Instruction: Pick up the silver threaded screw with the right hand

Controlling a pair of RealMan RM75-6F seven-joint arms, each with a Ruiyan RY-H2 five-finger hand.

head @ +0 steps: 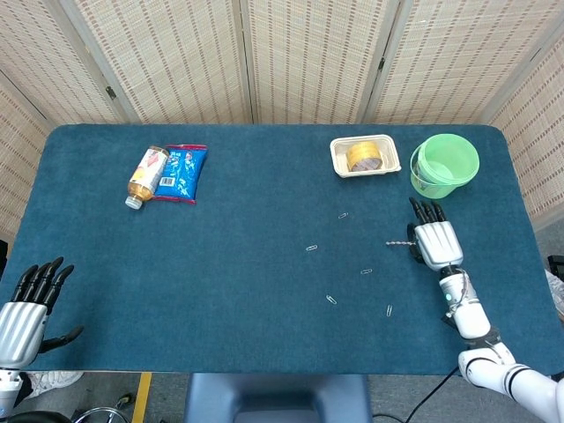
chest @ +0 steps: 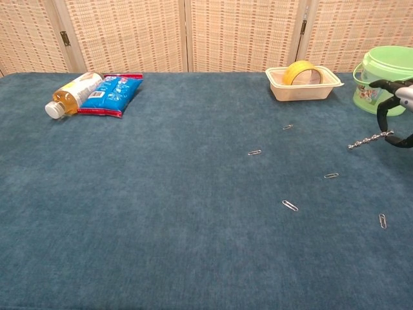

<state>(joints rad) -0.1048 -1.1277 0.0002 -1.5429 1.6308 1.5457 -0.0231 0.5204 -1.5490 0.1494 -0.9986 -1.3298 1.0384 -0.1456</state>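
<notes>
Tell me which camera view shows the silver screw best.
The chest view: the silver screw appears large, tilted, threads visible, held by the right robot hand. In the head view it is only a tiny sliver.
</notes>
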